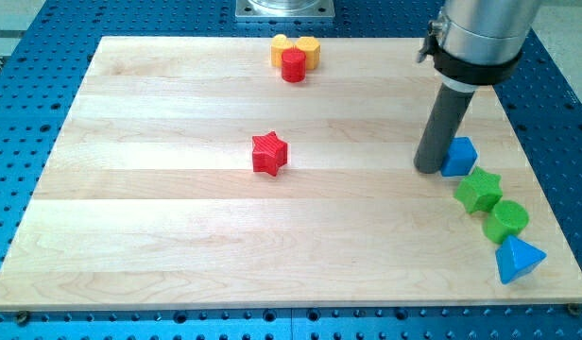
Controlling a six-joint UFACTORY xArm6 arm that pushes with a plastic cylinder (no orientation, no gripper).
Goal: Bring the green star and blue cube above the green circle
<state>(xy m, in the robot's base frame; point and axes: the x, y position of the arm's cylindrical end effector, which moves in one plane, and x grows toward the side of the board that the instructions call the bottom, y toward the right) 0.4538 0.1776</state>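
Observation:
My tip [429, 168] stands at the view's right, touching the left side of the blue cube [459, 156]. The green star [478, 190] lies just below and right of the cube. The green circle [508, 219], a short cylinder, sits below and right of the star, close against it. The three blocks form a slanted line running down toward the view's right edge of the board.
A blue triangle block [517, 260] lies below the green circle near the board's right edge [546, 189]. A red star [269, 153] sits mid-board. A red cylinder [293, 65] and two yellow blocks [308, 49] cluster at the view's top.

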